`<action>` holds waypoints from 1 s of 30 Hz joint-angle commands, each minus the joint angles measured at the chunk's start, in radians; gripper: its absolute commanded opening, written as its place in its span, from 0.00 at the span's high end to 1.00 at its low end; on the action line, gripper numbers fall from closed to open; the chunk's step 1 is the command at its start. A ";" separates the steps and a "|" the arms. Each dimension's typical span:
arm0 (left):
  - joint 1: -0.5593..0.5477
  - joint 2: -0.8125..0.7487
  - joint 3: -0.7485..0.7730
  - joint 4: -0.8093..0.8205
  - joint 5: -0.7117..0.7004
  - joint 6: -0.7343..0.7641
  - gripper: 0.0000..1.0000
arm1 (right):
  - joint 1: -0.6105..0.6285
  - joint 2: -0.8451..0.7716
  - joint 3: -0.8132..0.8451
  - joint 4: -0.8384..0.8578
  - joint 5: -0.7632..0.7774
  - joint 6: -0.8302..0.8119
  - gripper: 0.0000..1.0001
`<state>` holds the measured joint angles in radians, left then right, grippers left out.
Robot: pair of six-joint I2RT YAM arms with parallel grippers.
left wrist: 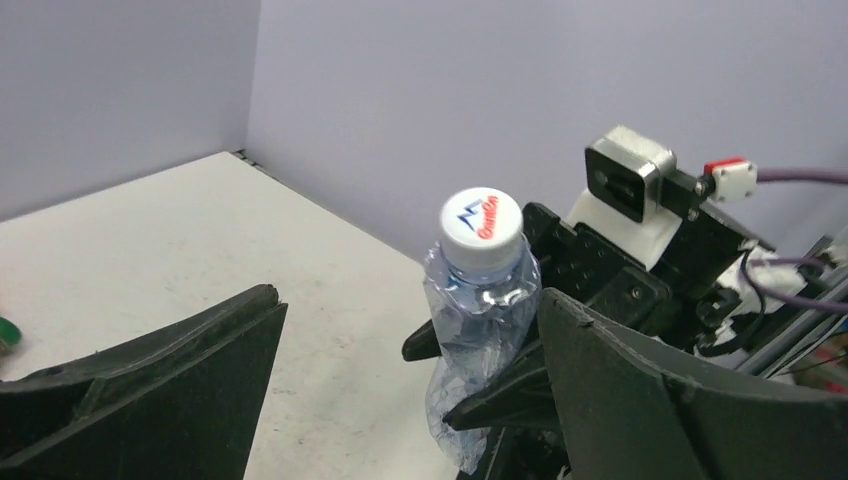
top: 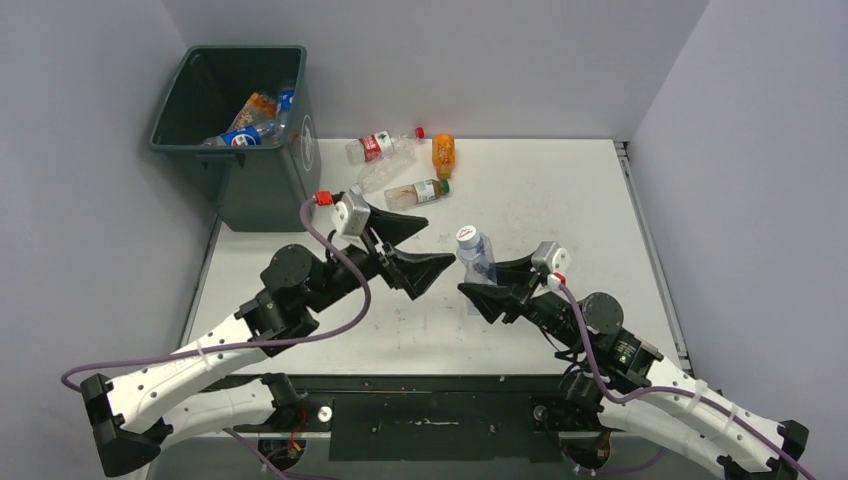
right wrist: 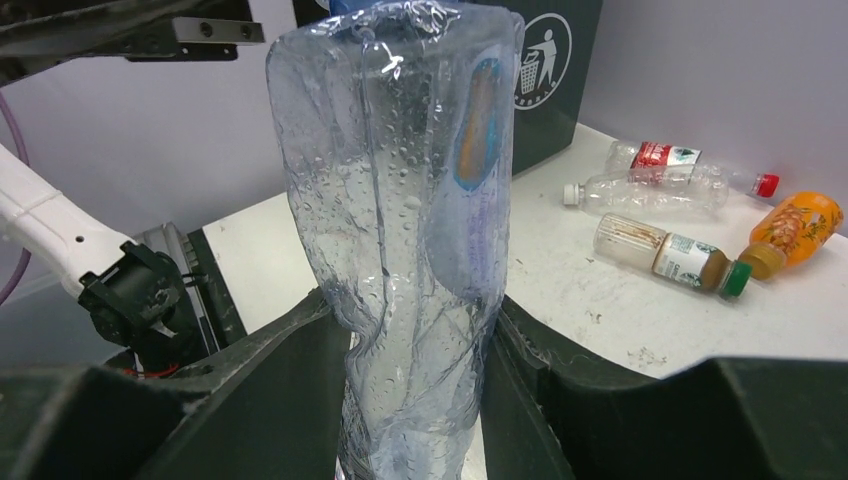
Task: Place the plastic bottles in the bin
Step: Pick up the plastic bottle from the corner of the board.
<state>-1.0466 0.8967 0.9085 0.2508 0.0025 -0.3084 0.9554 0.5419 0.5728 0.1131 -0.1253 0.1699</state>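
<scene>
White surface (top: 560,200), grey walls around; bin (top: 262,190) at eleven o'clock. Right pincer (top: 485,280) grips a crumpled clear bottle (top: 476,255) upright at centre. Left pincer (top: 440,243) gapes wide just at its nine o'clock. This looks like a handover toward the bin: left must close on the neck before right lets go. Four loose bottles (top: 385,147) lie at twelve o'clock.

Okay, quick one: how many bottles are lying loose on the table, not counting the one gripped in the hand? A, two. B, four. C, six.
B: four lie on the table near the bin: a red-capped clear bottle, a plain clear bottle, a green-capped bottle and an orange bottle. The right hand grips a crumpled clear bottle.
</scene>
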 commanded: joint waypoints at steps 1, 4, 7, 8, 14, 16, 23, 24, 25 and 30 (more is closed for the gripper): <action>0.104 0.025 0.068 0.131 0.247 -0.276 0.00 | -0.001 -0.007 -0.028 0.132 0.009 0.028 0.78; 0.106 0.079 0.119 0.084 0.271 -0.278 0.13 | 0.000 0.015 -0.029 0.152 -0.014 0.036 0.78; 0.106 0.108 0.143 0.068 0.285 -0.288 0.18 | 0.001 0.037 -0.022 0.155 -0.031 0.039 0.78; 0.106 0.111 0.144 0.073 0.292 -0.291 0.18 | 0.002 0.037 -0.021 0.155 -0.031 0.040 0.78; 0.105 0.134 0.146 0.089 0.301 -0.304 0.21 | 0.002 0.037 -0.027 0.169 -0.043 0.045 0.78; 0.105 0.147 0.150 0.088 0.301 -0.308 0.25 | 0.001 0.038 -0.030 0.174 -0.048 0.050 0.78; 0.105 0.186 0.160 0.091 0.301 -0.317 0.33 | 0.003 0.034 -0.035 0.168 -0.048 0.047 0.78; 0.104 0.191 0.163 0.092 0.300 -0.319 0.33 | 0.003 0.037 -0.034 0.167 -0.052 0.046 0.78; 0.103 0.198 0.166 0.097 0.300 -0.323 0.33 | 0.003 0.039 -0.034 0.164 -0.057 0.045 0.78; 0.103 0.223 0.177 0.125 0.299 -0.341 0.56 | 0.003 0.037 -0.039 0.159 -0.064 0.046 0.79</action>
<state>-0.9447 1.1103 1.0214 0.2955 0.2905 -0.6315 0.9554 0.5808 0.5388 0.2161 -0.1661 0.2146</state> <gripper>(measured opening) 0.547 0.427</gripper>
